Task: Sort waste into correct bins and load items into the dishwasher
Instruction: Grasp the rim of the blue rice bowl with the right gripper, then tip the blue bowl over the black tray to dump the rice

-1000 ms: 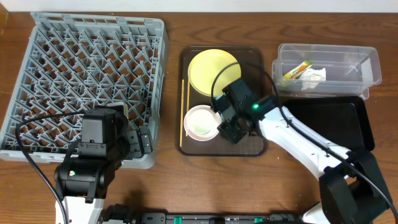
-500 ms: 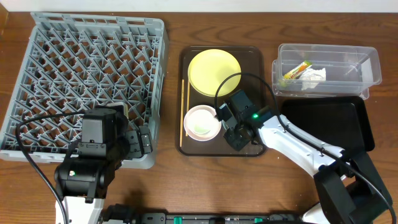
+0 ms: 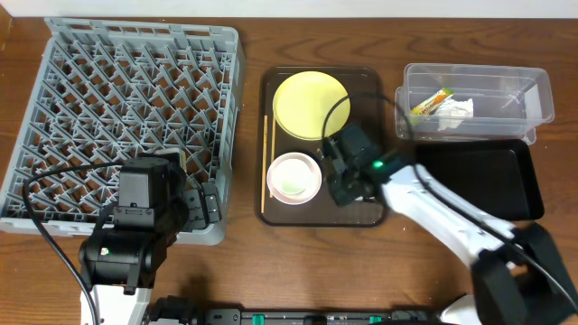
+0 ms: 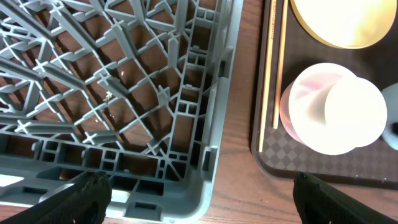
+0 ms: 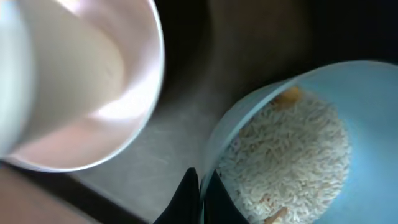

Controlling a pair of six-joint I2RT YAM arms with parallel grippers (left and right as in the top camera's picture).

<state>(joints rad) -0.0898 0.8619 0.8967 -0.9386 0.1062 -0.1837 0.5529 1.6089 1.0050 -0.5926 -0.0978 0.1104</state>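
Observation:
In the right wrist view my right gripper point(image 5: 203, 172) is shut on the rim of the light blue bowl point(image 5: 367, 118), which holds whitish rice scraps point(image 5: 286, 155). The whitish-pink bowl point(image 5: 74, 81) sits just beside it. In the overhead view the right gripper point(image 3: 343, 185) is over the brown serving tray point(image 3: 370, 86) and hides the blue bowl. The tray also carries the yellow plate point(image 3: 302, 99), the pink bowl point(image 3: 293, 176) and the chopsticks point(image 3: 267, 162). My left gripper point(image 4: 202, 202) is open above the near right corner of the grey dish rack point(image 3: 126, 99).
The clear container point(image 3: 506, 86) at the back right holds a white napkin point(image 3: 456, 113) and an orange-yellow wrapper point(image 3: 432, 102). The black tray point(image 3: 479, 181) lies in front of it, under the right arm. A white cup point(image 4: 354, 115) sits inside the pink bowl.
The right gripper's jaws have closed onto the blue bowl's rim, and its arm has shifted slightly over the tray. The left arm has not moved.

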